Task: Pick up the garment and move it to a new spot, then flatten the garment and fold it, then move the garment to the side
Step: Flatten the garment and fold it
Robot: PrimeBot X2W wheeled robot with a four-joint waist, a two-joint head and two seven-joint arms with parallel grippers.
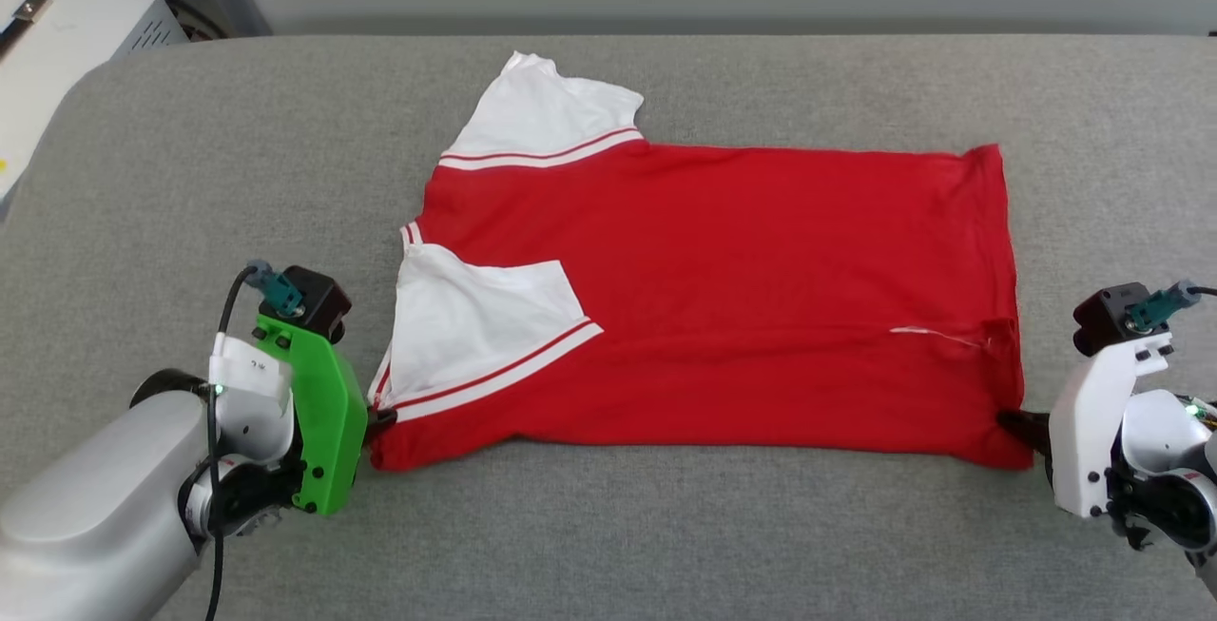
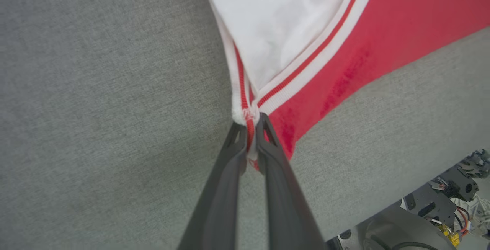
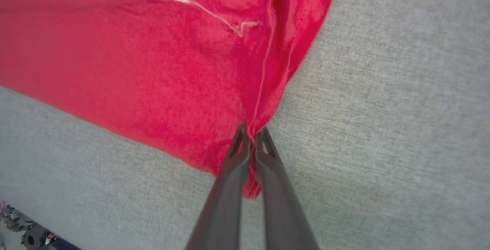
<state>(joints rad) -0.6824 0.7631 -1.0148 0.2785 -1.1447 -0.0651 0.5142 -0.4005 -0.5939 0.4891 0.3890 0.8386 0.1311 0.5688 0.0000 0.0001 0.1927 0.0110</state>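
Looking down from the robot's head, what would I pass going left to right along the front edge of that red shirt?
The left gripper, shut on the shirt's corner → white sleeve → the red body of the garment → the right gripper, shut on the opposite corner.

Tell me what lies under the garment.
The garment lies spread on the grey fabric surface, which shows all round its edges. The stretch of surface directly beneath the cloth is covered, and so is the garment's underside.
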